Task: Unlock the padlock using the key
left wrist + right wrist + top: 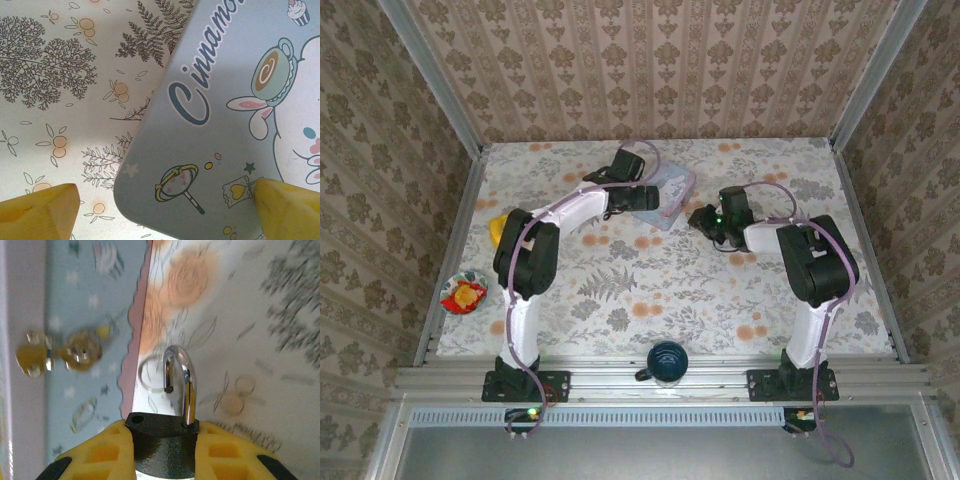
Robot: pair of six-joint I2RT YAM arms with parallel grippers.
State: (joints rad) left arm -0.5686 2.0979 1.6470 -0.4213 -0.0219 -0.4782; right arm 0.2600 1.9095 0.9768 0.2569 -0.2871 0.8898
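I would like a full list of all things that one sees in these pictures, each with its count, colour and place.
padlock: one, black body, silver shackle with one end out of the body, between the right tool's fingers
tin: one, pale blue with cartoon print, far middle of the table
brassy pieces: two, seen against the tin, too blurred to name
mug: one, dark blue, near edge between the arm bases
bowl: one, red and yellow inside, table's left edge
yellow thing: one, left edge beyond the bowl, too small to name
table: one, pale floral top
left tool: one, yellow fingers, open, astride the tin's corner
right tool: one, yellow fingers, shut on the padlock
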